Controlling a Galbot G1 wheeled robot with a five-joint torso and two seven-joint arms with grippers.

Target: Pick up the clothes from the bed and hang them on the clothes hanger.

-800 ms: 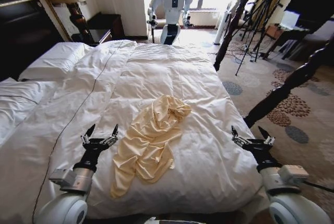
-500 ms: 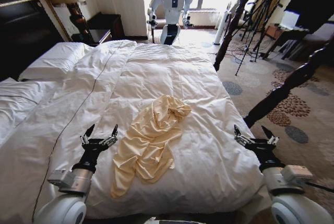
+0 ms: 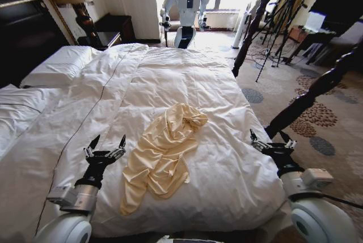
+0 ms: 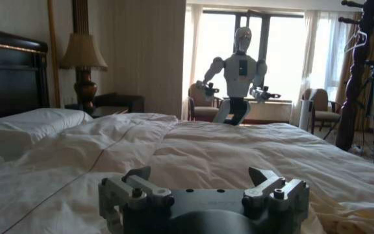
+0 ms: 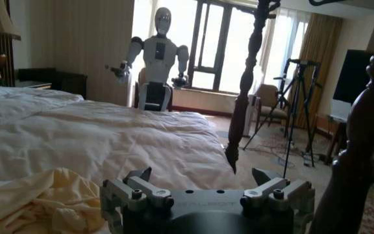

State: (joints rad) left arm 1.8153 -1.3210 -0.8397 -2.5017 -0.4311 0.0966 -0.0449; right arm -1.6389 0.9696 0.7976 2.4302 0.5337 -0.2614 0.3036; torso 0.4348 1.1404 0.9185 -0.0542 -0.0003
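Flanking the clothes [image 3: 163, 153] on the bed [image 3: 187, 79], left gripper [image 3: 105, 148] and right gripper [image 3: 272, 140] spread their fingers.

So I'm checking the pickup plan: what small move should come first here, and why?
Probably bring the right gripper inward toward the clothes. Both grippers hover open and empty over the bed; the right gripper is farther from the top, which lies crumpled and ungrasped between them.
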